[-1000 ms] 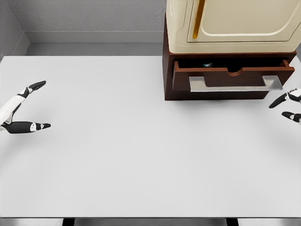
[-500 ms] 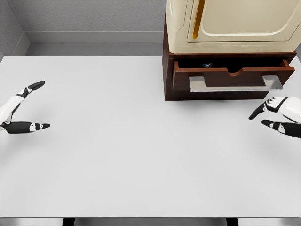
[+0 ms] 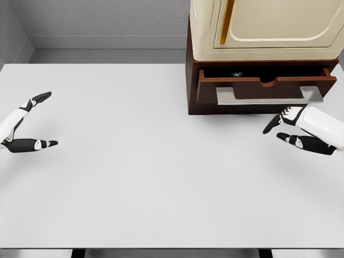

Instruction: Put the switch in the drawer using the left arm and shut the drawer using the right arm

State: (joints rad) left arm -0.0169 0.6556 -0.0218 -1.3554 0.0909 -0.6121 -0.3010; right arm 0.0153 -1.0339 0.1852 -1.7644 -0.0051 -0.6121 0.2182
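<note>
The drawer (image 3: 263, 88) of the brown cabinet (image 3: 192, 80) at the far right of the white table (image 3: 140, 177) stands pulled out, and a small dark thing inside it, likely the switch (image 3: 237, 74), is too tiny to make out. The right hand (image 3: 293, 129) hovers just near of the drawer's silver handle (image 3: 269, 95), fingers spread, holding nothing. The left hand (image 3: 24, 126) sits at the left edge, fingers apart and empty
</note>
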